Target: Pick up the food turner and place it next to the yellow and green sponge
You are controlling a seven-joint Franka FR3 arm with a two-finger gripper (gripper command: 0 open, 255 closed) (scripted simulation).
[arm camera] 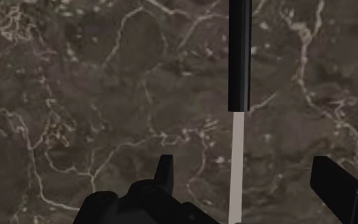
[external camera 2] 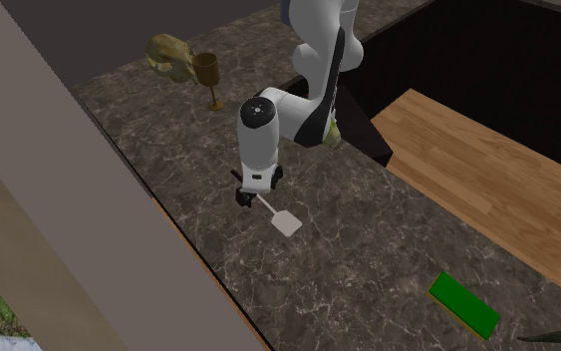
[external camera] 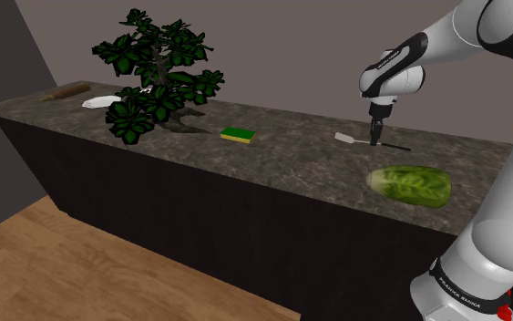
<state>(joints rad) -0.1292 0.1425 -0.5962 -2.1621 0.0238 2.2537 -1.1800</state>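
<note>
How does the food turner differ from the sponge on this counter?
Shape: the food turner is long and thin, with a pale blade and a black handle. The sponge is a compact flat block.
Colour: the food turner is white and black. The sponge is green on top with a yellow side.
Place: the food turner lies under the end effector, untouched between its open fingers. The sponge sits apart, nearer the plant.
Both lie flat on the dark marbled counter.

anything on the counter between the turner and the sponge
No. In the shoulder view the stretch of counter from the food turner to the sponge is bare.
</note>
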